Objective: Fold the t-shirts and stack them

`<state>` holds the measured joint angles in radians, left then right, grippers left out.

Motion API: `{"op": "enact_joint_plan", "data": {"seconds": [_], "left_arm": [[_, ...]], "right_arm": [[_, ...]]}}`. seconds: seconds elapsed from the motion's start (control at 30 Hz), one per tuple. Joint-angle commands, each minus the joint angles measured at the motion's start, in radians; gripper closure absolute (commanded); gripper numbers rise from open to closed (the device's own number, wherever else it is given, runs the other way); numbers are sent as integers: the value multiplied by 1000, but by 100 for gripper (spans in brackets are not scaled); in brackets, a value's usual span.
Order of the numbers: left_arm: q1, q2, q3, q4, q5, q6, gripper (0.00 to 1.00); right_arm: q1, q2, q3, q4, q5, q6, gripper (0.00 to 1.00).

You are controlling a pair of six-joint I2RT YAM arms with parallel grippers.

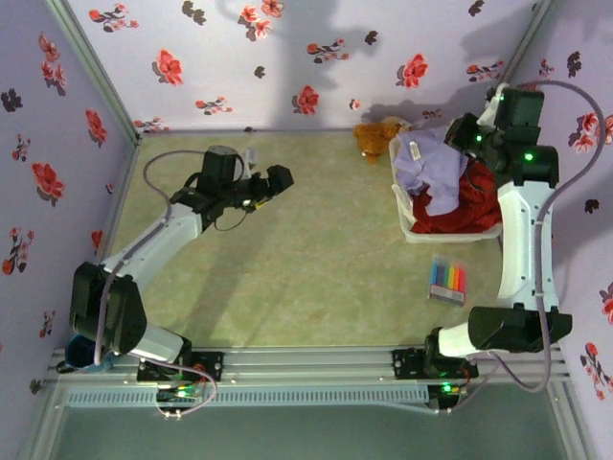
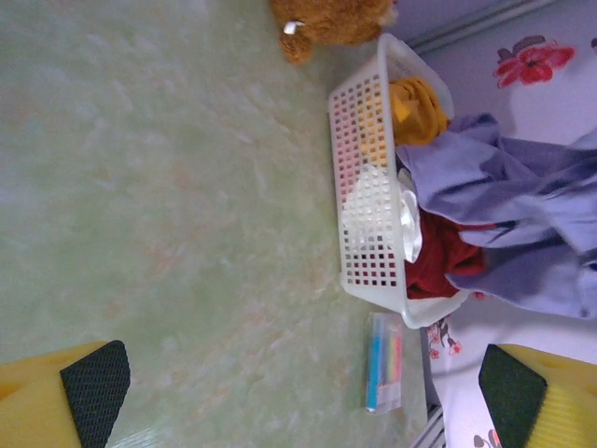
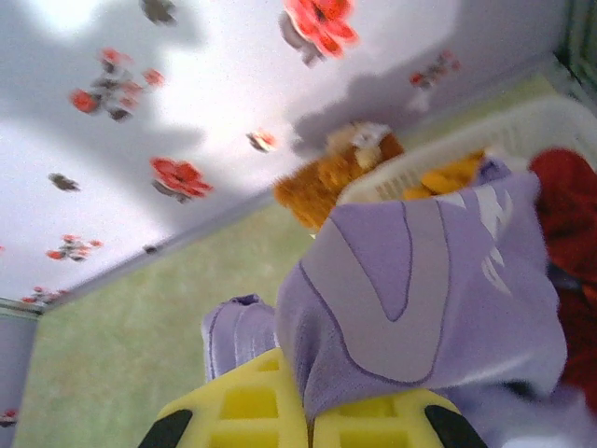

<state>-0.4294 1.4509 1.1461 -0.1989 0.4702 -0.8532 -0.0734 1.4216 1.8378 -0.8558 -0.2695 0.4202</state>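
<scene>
We find the white plastic lattice basket [image 1: 406, 226] standing on the pale green tabletop [image 1: 287, 278], in its far right part. Behind the basket's far left corner, by the back wall, sits the brown plush toy [image 1: 376, 137]. In front of the basket, nearer the arm bases and apart from it, lies the flat pack of coloured markers [image 1: 447, 280]. Inside the basket, the red cloth t-shirt [image 1: 471, 206] fills the near end and the orange-yellow cloth t-shirt [image 2: 415, 107] the far end. The large lavender cloth t-shirt [image 1: 431, 163] hangs above the basket, its cloth between the fingers of the right gripper [image 3: 310, 411] above the basket's far right. The left gripper [image 1: 281, 179] hangs over the table left of centre, well apart from the basket.
</scene>
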Motion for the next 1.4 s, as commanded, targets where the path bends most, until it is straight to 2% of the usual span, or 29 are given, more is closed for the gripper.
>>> {"op": "enact_joint_plan", "data": {"seconds": [0.0,0.17,0.23,0.33,0.53,0.7,0.8,0.93,1.03,1.2,1.33,1.37], "left_arm": [[45,-62,-44,-49,-8,30,1],[128,-137,-90,-93,-4,46,1],[162,-161,-109,-110,-1,53,1],[208,-193,-149,-119,13,55,0],[292,-269,-208,-152,47,66,1],[349,-321,-215,-235,59,116,1],[395,-370,-244,-259,60,121,1],[457,-417,-290,-288,90,123,1],[494,-425,-306,-320,115,140,0],[521,-432,-293,-383,125,183,1],[539,-441,-305,-412,125,181,1],[544,-444,-316,-413,125,172,1]], "right_arm": [[28,6,151,111,-85,11,100],[72,34,336,149,-165,31,100],[76,26,356,259,-247,98,100],[107,10,372,367,-267,179,100],[234,44,542,359,-264,151,100],[274,100,670,311,-259,207,100],[344,50,548,211,-200,197,100],[516,-114,104,296,-29,181,100],[612,-125,-84,297,67,171,100],[716,68,-202,268,76,210,100],[769,318,-155,318,-14,258,100],[779,394,-117,331,-57,267,95]]}}
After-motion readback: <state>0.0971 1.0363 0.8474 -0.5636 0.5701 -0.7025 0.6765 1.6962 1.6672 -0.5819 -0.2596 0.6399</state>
